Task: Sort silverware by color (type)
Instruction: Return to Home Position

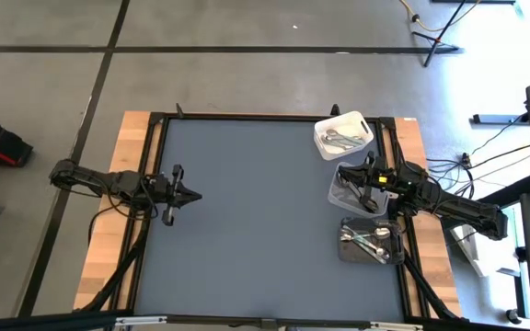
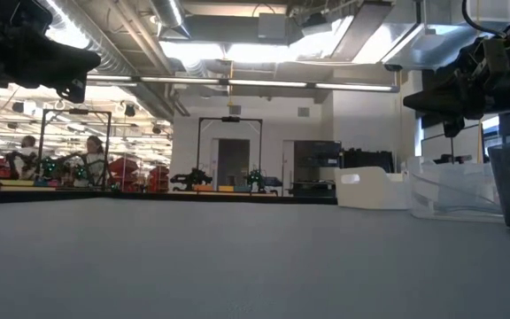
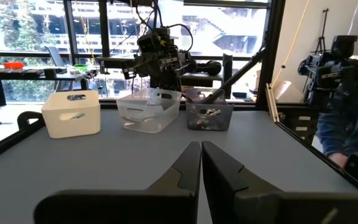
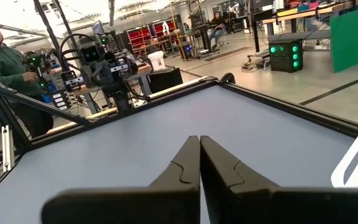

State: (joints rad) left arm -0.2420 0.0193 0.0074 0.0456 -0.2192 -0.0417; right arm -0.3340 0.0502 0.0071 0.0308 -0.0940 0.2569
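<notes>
From above, the left gripper (image 1: 191, 194) lies level over the table's (image 1: 265, 211) left side and the right gripper (image 1: 350, 179) reaches over the clear bin (image 1: 335, 195), silverware (image 1: 341, 140) lying in it and in the white bin (image 1: 362, 122) and dark bin (image 1: 346, 253) beside it; low down, both arms hang above the tabletop; each wrist view shows fingers (image 3: 185, 174) pressed together, empty.

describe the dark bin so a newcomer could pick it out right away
On the grey table, three bins line the edge on the right arm's side. The dark bin ends the row, beside the clear bin under the right gripper. Only it has smoky dark walls; the white bin stands at the other end.
</notes>
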